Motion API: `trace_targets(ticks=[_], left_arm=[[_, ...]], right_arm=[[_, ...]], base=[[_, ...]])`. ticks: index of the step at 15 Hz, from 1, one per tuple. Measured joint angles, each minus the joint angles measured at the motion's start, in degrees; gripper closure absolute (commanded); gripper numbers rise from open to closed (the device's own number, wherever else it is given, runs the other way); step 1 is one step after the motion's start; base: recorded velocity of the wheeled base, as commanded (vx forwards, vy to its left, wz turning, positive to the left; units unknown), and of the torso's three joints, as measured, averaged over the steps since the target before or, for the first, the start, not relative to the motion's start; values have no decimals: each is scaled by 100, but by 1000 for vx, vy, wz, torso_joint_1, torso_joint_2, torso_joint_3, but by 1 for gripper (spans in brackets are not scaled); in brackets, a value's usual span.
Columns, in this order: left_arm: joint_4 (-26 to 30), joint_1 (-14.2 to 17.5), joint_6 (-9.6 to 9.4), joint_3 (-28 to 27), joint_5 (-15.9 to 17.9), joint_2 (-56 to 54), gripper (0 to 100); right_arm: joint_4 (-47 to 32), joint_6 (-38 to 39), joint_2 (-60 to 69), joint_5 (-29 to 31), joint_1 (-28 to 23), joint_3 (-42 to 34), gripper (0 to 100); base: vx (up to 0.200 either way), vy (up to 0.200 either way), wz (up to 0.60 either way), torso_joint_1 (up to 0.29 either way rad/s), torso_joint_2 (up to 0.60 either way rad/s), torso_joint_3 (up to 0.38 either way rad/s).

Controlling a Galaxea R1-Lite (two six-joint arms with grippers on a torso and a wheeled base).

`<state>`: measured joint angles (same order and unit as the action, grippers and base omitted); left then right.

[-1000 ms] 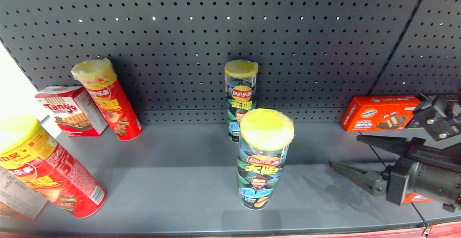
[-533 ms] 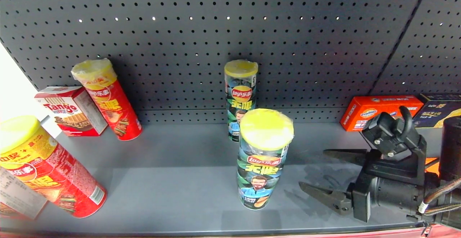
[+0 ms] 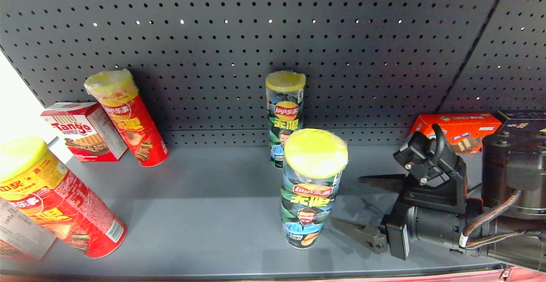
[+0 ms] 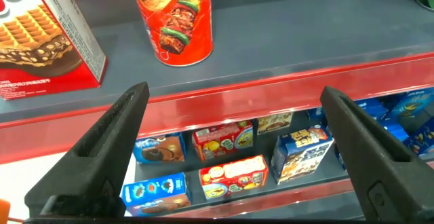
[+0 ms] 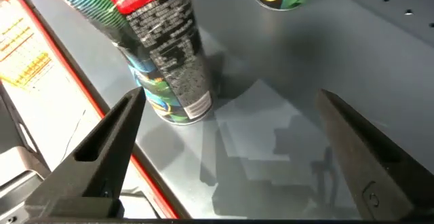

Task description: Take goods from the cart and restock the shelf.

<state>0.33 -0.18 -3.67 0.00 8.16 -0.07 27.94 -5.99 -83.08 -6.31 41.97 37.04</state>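
The left gripper [image 4: 234, 95] gapes wide and empty before a glossy red lip [image 4: 285, 80]. On the matte grey shelf [image 3: 204, 213], two green cylindrical chip cans with yellow plastic lids stand upright, the front can [image 3: 313, 188] before the back can [image 3: 285, 117]. Just right of the front can, the right gripper [image 3: 346, 201] spreads its tapered black fingers [image 3: 358, 233] wide, empty.

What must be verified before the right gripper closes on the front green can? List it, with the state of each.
1. Right gripper open: ok.
2. Front green can upright on the shelf: ok.
3. Can centred in the gripper's opening: not ok, it sits off to one side.
4. Gripper clear of the can: cannot tell.
5. Rear green can standing apart behind: ok.
6. Left gripper open and empty: ok.
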Motion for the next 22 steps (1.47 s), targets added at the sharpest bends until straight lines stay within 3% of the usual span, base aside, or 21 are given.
trace_targets(ticks=[15,22], left_arm=[[0,0,0,0,2,0,0],[0,0,0,0,0,0,0]], right_arm=[[139,-6,-352,29,-85,155,0],[143,-50,-250,22,-505,41,0]], base=[[0,0,0,0,0,0],[0,0,0,0,0,0]])
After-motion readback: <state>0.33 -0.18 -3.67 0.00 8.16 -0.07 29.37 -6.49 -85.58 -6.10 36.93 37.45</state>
